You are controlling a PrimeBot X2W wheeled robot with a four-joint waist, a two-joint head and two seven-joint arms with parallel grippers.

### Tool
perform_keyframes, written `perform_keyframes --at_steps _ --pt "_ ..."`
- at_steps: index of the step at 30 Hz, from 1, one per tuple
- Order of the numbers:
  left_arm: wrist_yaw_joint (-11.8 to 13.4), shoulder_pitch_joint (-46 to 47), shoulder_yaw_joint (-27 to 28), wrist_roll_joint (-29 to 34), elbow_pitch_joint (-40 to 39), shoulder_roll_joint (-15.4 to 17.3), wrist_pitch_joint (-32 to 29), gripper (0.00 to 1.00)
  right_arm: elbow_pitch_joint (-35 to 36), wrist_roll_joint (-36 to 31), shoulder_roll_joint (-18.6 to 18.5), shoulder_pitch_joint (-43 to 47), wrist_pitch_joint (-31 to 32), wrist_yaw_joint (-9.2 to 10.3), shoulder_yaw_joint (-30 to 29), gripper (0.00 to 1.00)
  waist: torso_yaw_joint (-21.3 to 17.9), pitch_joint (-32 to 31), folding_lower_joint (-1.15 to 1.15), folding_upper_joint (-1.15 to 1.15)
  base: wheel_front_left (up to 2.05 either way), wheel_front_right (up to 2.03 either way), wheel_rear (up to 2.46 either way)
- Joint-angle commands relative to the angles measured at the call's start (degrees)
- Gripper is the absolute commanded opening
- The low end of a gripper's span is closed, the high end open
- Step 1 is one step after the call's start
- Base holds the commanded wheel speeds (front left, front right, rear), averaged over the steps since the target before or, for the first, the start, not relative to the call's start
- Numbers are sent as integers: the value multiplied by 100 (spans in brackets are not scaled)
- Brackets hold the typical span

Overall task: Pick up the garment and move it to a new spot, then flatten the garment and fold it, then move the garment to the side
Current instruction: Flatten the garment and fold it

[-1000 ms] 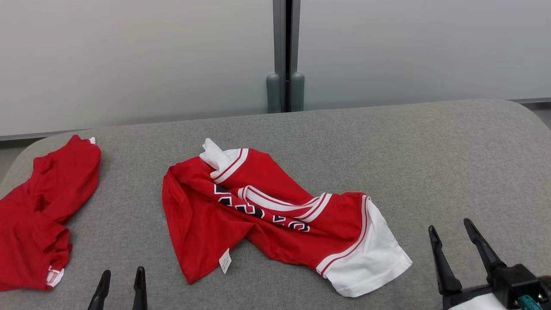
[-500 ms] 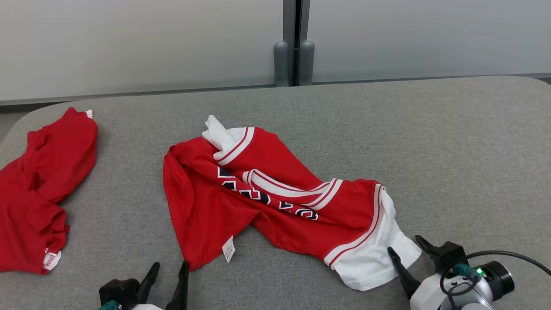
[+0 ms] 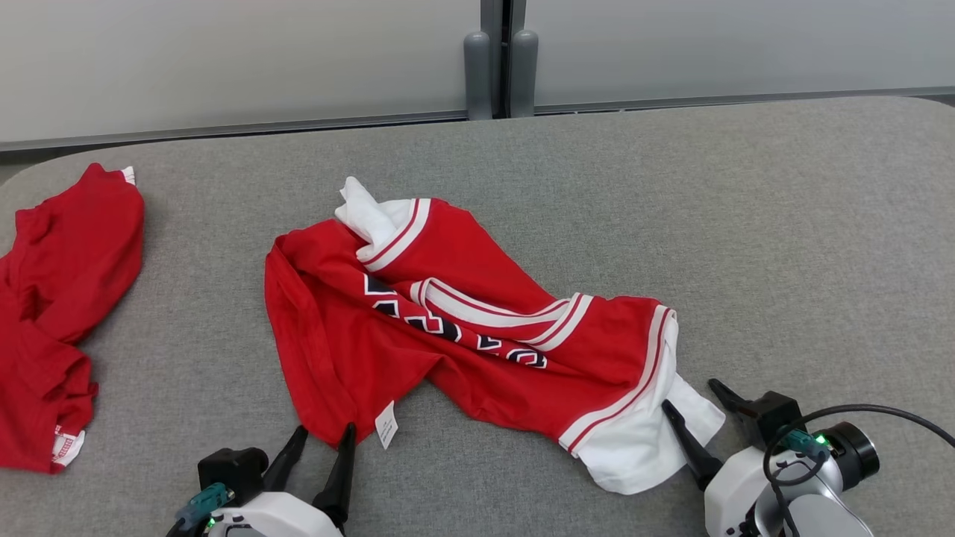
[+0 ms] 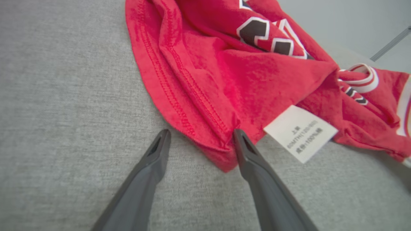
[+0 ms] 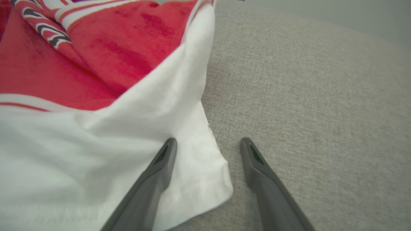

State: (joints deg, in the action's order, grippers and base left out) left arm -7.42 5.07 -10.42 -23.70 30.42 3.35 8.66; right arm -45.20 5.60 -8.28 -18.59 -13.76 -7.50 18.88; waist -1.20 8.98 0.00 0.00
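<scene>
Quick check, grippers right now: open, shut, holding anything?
Left gripper: open, holding nothing, fingers astride a red corner of the garment.
Right gripper: open, holding nothing, fingers astride the edge of the white sleeve.

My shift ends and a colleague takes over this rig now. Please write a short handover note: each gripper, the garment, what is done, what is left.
Left gripper: open, the red hem corner of the jersey between its fingers, beside the white label; no grasp.
Right gripper: open, one finger over the jersey's white corner, the other over the grey surface.
Jersey: crumpled mid-surface. A second red garment lies at the far left.
Done: nothing yet.
Left: grasp, move it, flatten, fold, move aside.
</scene>
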Motion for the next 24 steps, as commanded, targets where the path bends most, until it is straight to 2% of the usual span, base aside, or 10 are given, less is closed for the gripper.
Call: perform_keyframes --at_steps 1,9,10,11,12,13,14,19,24 --pt "-9 52 -93 -38 91 29 -83 100 -179 35 -29 51 55 1 83 100 -17 20 0 0 0 0 0" --pt "-10 -29 -270 -372 75 36 -128 100 -312 345 -54 32 -47 0 424 100 -87 1 0 0 0 0 0" --pt "-10 -21 -354 -356 116 84 -153 69 -349 416 -62 38 -50 0 531 100 -92 -6 0 0 0 0 0" --pt "-10 -3 -405 -377 146 87 -174 40 -366 465 -63 40 -52 0 595 88 -94 -11 0 0 0 0 0" --pt "-10 24 -452 -413 165 92 -165 6 -374 551 -50 42 -53 1 661 36 -96 -20 0 0 0 0 0" --pt "-10 41 -477 -434 184 115 -135 0 -371 620 -39 36 -56 0 773 13 -103 -38 0 0 0 0 0" --pt "-10 47 -521 -456 200 146 -122 0 -360 724 -36 28 -58 1 867 0 -121 -62 0 0 0 0 0" --pt "-9 -118 -520 -893 -108 311 -73 0 109 1627 -172 12 -82 0 1163 0 -203 -238 0 0 0 0 0" --pt "-10 -626 -274 -1512 -1232 626 -94 0 1494 3083 -813 311 52 1 1147 0 -263 -474 0 0 0 0 0"
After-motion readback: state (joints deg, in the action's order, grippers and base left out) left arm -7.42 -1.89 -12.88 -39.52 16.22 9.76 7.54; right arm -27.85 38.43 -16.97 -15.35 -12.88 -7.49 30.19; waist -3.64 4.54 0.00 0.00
